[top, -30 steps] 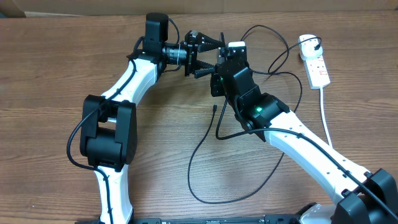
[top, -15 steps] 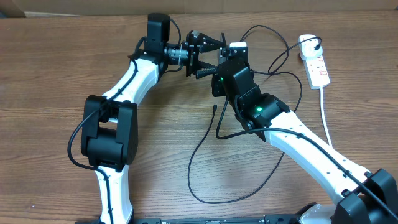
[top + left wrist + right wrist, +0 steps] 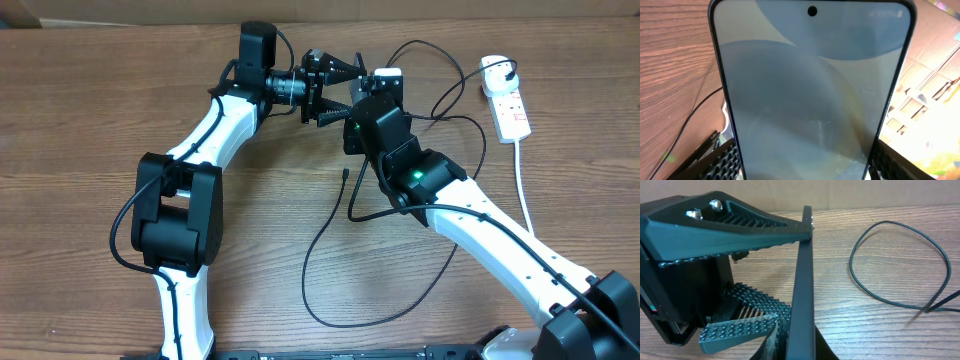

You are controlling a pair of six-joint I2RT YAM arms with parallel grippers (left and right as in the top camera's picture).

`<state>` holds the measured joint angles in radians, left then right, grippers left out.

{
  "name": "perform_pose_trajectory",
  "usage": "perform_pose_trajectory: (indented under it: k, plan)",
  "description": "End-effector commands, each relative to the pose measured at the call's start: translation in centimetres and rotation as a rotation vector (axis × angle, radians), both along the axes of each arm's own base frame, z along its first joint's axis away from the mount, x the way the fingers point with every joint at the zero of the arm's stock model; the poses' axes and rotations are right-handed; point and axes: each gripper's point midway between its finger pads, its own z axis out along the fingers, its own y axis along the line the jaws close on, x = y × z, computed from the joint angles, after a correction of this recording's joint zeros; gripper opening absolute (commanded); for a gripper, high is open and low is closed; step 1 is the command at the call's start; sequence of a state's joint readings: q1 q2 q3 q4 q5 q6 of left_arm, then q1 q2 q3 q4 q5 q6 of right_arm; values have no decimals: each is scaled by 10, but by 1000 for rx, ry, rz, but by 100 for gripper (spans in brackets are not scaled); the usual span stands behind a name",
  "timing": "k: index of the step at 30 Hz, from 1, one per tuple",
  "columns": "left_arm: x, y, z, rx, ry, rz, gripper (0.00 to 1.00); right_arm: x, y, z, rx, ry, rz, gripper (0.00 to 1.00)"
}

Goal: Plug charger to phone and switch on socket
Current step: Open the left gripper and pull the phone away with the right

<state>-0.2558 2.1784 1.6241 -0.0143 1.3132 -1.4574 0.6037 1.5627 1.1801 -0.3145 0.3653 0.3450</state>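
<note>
Left wrist view: the phone (image 3: 812, 95), black-rimmed with a pale blue-grey screen and punch-hole camera, is clamped by its side edges in the left end effector (image 3: 807, 150). The right end effector (image 3: 370, 90), just beside it, is closed. The charger (image 3: 900, 265) is looped on the bench (image 3: 875, 330) to its right.

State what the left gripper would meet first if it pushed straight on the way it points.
The right gripper: it sits directly ahead, closed on the same phone that the left gripper holds. Depth is hard to judge from above, but almost no gap shows.
</note>
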Motion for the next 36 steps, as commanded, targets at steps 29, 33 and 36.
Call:
perform_pose_trajectory:
  k: [29,33,36]
  plan:
    - [10,-3,0,17,-114,21,100,2,13,16,69,-24,26,4]
    - [17,9,0,17,-127,43,100,5,8,16,68,-24,13,4]
    - [22,17,0,21,-144,63,100,6,5,16,68,-24,6,4]
